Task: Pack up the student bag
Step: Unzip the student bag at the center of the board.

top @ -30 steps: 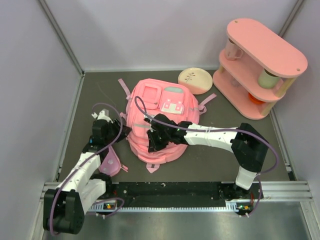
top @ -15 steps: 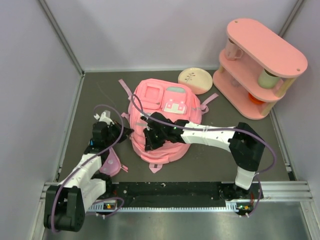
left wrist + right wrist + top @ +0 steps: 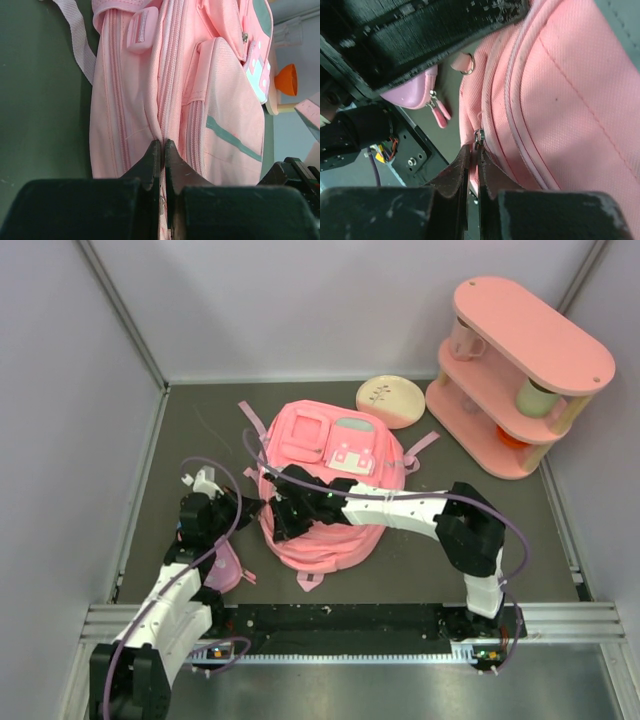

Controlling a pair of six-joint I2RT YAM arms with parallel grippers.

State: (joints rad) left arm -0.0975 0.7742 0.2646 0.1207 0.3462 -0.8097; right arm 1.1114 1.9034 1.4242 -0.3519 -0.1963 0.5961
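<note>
student bag [image 3: 320, 435] lying on the worktop [image 3: 200, 430]; opening step in hand. left jaws clenched on its seam fold [image 3: 161, 131], right jaws gripping the zip pull [image 3: 479, 134]. next move, likely: draw the zip along.

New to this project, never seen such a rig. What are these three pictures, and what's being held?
Two robot arms are bolted at the near edge of a dark table. The overhead picture looks down from behind them; the other two come from a camera on each wrist. The left gripper and right gripper are both shut, each pinching a zipper seam of the pink backpack lying on the table. Around it are a small pink pouch, a round beige plate and a pink three-tier shelf.
</note>
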